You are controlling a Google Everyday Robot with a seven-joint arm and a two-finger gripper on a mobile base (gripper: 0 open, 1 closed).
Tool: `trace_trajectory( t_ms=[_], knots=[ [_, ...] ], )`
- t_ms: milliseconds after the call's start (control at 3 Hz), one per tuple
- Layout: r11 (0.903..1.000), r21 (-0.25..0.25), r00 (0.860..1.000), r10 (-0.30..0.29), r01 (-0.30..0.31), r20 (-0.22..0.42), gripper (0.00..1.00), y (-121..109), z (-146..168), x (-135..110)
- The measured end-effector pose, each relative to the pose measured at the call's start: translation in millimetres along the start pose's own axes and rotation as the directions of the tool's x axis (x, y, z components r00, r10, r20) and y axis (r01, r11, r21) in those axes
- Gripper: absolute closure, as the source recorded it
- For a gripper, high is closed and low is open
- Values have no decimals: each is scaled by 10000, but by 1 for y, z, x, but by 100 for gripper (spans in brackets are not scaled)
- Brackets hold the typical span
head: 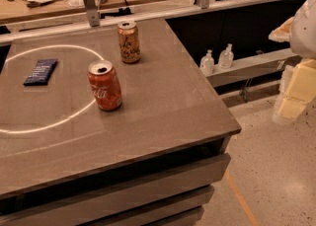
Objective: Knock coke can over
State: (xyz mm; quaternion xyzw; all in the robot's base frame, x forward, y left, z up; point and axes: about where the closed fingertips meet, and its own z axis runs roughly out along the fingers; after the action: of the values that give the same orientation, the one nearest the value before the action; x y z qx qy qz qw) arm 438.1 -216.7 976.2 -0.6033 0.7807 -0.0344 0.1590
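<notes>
Nearest the camera is the front edge of the grey slab worktop, with stacked grey layers beneath it. On it the red-orange aluminium coke can with white script stands upright, its silver top opened, on the right rim of a thin white ring of light. A tan-gold can with cursive lettering stands upright behind it and slightly to the right, apart from it. A flat dark-blue packet lies inside the ring, to the left.

Two small clear bottles sit on a low ledge beyond the worktop's right edge.

The robot's cream, blocky hand hangs at the right border over the speckled floor, off the worktop and well apart from both cans, below a white rounded arm shell. The hand is spread wide open.
</notes>
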Motion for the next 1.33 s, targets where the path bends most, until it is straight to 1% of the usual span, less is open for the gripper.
trace_trajectory(
  t_ms=[667, 1000, 1333],
  knots=[
    [10000, -3, 10000, 3, -3, 28, 0, 0, 0, 0],
    [10000, -3, 9929, -71, 71, 1186, 0, -5, 8, -6],
    [9978, 392, 9422, -638, 538, 3289, 0, -14, 18, -18]
  ],
)
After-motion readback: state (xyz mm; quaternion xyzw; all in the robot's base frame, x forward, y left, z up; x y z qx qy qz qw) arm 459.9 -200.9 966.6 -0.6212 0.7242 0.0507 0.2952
